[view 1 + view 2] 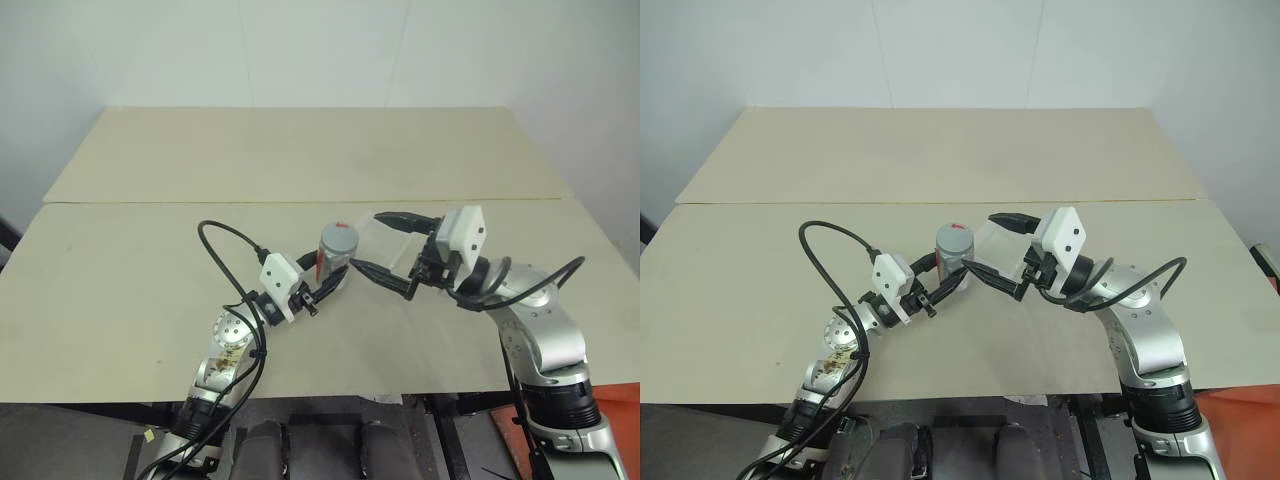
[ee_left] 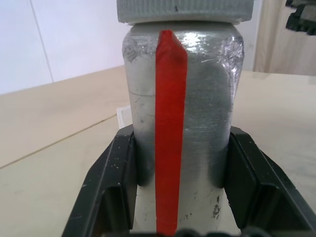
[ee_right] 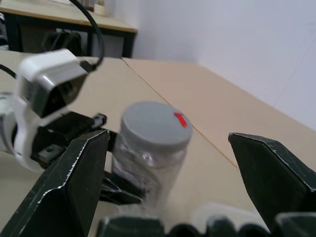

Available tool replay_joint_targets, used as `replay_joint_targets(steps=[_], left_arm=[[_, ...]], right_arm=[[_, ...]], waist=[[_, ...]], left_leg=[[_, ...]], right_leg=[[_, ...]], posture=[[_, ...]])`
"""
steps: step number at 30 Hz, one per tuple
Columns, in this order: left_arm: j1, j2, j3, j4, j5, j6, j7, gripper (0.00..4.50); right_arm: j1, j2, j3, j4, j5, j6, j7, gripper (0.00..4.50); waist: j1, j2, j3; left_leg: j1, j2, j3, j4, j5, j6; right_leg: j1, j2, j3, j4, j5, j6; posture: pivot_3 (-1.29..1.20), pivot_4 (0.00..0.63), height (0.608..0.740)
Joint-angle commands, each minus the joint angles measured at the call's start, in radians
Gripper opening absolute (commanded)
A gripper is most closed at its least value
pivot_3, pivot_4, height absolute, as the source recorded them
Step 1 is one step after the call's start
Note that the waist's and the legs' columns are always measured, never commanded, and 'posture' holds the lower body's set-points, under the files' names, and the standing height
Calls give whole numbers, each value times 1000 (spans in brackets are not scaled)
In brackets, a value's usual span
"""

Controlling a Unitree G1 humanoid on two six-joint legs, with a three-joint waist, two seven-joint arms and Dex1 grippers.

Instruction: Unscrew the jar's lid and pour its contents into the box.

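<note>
Jar (image 1: 336, 255) upright, lid (image 1: 339, 238) fitted | left gripper (image 1: 330, 285) clamped on jar | right gripper (image 1: 382, 245) spread wide beside lid

1. Both eye views look down from the head over the beige tabletop (image 1: 150, 280) — sharing nearly the whole scene.
2. Each wrist view looks along its fingers, close to the silvery-grey red-striped jar (image 2: 182, 123) — both share it.

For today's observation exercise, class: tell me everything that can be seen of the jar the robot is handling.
The jar is a small upright cylinder, silvery-grey and looking foil-wrapped, with a red vertical stripe down its side. Its ribbed grey lid is still on, with a small red mark on top. The left end effector is shut on its lower body, one finger on each side. The right end effector stands open beside it, not touching.
</note>
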Motion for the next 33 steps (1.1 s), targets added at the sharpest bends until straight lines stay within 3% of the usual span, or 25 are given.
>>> replay_joint_targets(steps=[1, 6, 16, 33], left_arm=[[-7, -11, 6, -19, -14, -34, 3, 2046], [0, -19, 17, -40, -26, -25, 16, 2046], [10, -21, 16, -54, -31, -39, 18, 2046], [22, -14, 32, -28, -75, -70, -20, 2046]], right_arm=[[-38, 30, 12, -51, 15, -2, -30, 4485], [-114, 115, 72, 15, -34, -8, -89, 4485], [-200, 163, 110, 153, -105, -38, -111, 4485], [-123, 107, 43, 83, -51, -17, -93, 4485]], waist=[[-1, 0, 0], [-2, 0, 0], [1, 0, 0], [0, 0, 0]], left_leg=[[0, 0, 0, 0, 0, 0], [1, 0, 0, 0, 0, 0], [0, 0, 0, 0, 0, 0], [0, 0, 0, 0, 0, 0]], right_leg=[[0, 0, 0, 0, 0, 0], [0, 1, 0, 1, 0, 0], [0, 0, 0, 0, 0, 0], [0, 0, 0, 0, 0, 0]], posture=[[0, 150, 740], [0, 150, 740], [0, 150, 740], [0, 150, 740]])
